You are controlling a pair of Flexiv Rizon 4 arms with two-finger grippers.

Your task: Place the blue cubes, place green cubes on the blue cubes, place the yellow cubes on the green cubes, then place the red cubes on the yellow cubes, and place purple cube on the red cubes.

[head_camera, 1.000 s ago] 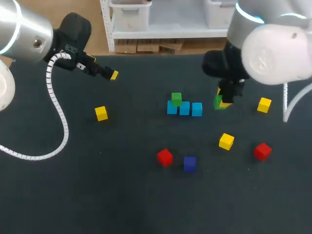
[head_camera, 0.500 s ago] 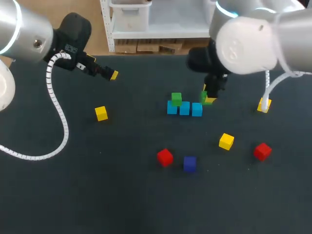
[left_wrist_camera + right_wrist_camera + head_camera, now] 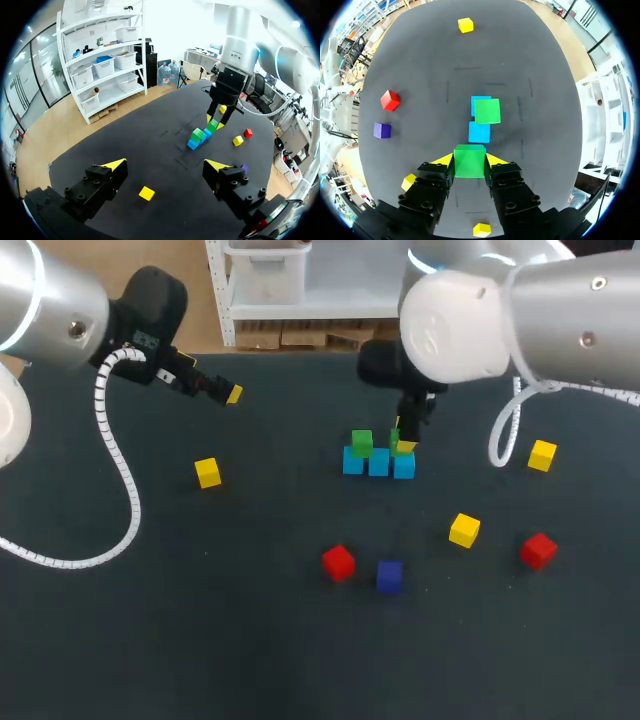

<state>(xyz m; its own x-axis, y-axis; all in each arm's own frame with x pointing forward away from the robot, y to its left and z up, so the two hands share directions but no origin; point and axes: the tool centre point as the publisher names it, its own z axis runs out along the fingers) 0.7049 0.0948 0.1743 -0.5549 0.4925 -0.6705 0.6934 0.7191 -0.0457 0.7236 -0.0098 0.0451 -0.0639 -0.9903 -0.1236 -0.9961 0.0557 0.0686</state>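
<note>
Right tool (image 3: 469, 160) clenched on green cube (image 3: 469, 167), hovering over end blue cube (image 3: 404, 466) for stacking; other green (image 3: 362, 443) already seated. Left tool (image 3: 167, 166) released, parked clear.

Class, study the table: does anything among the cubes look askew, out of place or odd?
Nothing looks spilled or damaged. The only oddity is slight: the placed green cube seems to sit across the gap between the end blue cube and the middle one, not flush with either. The right claw holds a second green cube squarely.
</note>
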